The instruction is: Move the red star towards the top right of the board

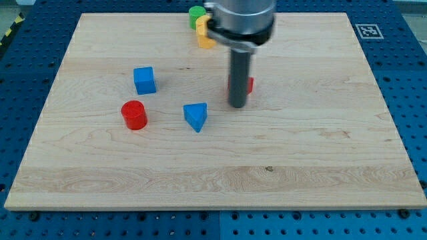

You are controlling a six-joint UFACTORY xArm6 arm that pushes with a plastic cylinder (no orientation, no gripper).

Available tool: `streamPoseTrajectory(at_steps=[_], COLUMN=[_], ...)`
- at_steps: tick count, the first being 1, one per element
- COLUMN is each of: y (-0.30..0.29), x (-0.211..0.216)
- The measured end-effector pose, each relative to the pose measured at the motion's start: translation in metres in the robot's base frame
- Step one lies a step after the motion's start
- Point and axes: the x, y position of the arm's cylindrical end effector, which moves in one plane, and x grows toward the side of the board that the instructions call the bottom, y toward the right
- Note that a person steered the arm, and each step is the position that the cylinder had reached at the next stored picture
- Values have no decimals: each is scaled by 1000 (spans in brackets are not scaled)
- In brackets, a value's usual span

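Observation:
The red star lies right of the board's middle, mostly hidden behind my rod; only red edges show on the rod's left and right sides. My tip rests on the board just below and left of the star, touching or nearly touching it. The rod hangs from a silver and black cuff at the view's top.
A blue cube and a red cylinder sit at the left. A blue triangular block lies left of my tip. A green block and a yellow block sit at the top edge, partly hidden by the arm. The wooden board lies on a blue pegboard table.

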Motion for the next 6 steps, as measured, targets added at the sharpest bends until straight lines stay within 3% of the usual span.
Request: streamPoseTrajectory(at_steps=[1, 2, 3, 4, 6], y=[39, 50, 44, -1, -24], x=[-23, -11, 10, 3, -13])
